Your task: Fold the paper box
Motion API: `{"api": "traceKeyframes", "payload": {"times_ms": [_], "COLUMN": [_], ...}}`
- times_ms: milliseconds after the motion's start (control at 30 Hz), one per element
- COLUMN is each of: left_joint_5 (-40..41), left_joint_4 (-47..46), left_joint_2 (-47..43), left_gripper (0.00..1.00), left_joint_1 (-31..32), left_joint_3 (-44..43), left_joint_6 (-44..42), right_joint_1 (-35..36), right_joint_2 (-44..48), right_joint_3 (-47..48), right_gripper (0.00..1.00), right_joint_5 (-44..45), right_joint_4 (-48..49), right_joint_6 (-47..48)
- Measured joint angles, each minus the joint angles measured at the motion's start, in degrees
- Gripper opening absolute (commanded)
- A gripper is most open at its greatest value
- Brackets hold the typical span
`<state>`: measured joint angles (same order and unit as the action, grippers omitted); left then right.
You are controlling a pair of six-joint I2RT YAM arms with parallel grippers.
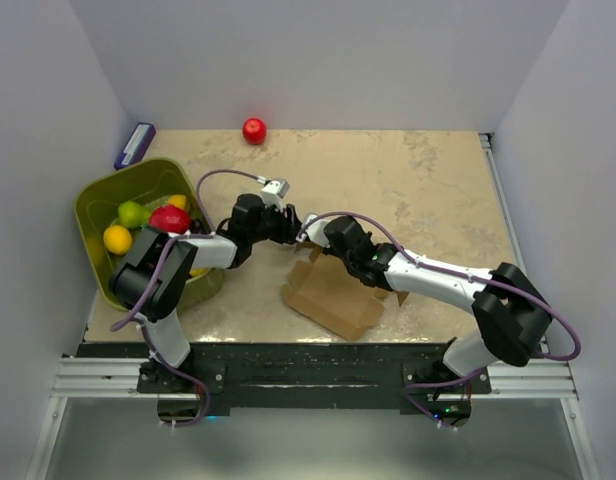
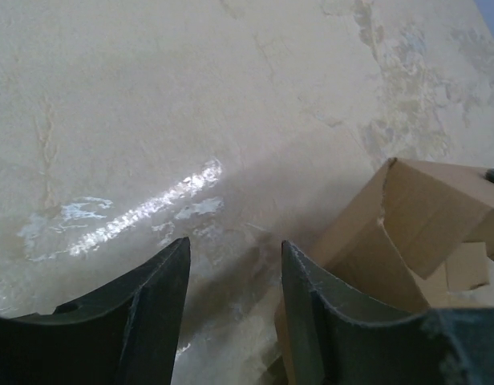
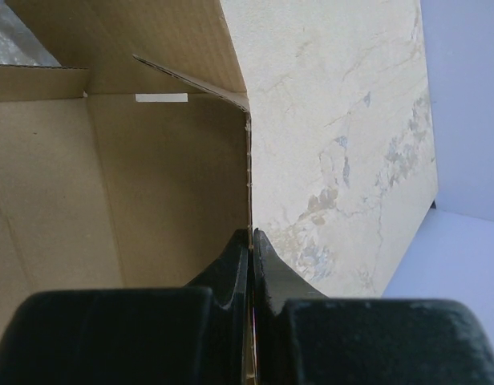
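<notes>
Top: beige marbled table (image 1: 438,190), white walls. Paper box (image 1: 333,295) centre-near, part-formed. Judged light, thin, easily creased; best held by a wall edge. Fruit bin (image 1: 93,205) at left, red fruit (image 1: 254,130) far back; only the bin partly obstructed.
L wrist: left gripper (image 2: 235,257) fingers apart, empty, beside box.
R wrist: right gripper (image 3: 250,241) clenched on box wall edge.

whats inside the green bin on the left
A red fruit, a green one and yellow ones show. The left arm covers the bin's near part, so anything there is hidden.

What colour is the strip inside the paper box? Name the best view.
White. The strip on the brown paper box shows best in the right wrist view.
</notes>
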<state>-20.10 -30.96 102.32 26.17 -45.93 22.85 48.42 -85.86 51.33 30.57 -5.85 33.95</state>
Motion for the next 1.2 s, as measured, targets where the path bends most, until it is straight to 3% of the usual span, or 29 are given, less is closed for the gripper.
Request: {"api": "traceKeyframes", "payload": {"times_ms": [600,1200], "left_joint_5": [-1.73,-6.97], "left_joint_4": [-6.64,-20.09], "left_joint_2": [-6.45,-8.9], "left_gripper": [0.58,0.66], "left_joint_1": [2.95,4.11], "left_joint_3": [7.32,12.85], "left_joint_6": [-1.6,-4.0], "right_joint_1": [1.44,2.38], "right_joint_2": [0.11,0.28], "right_joint_3": [-3.65,-5.29], "right_gripper": [0.0,0.0], "right_joint_5": [1.81,2.95], "right_joint_4": [5.84,8.87], "right_joint_6": [3.3,5.25]}}
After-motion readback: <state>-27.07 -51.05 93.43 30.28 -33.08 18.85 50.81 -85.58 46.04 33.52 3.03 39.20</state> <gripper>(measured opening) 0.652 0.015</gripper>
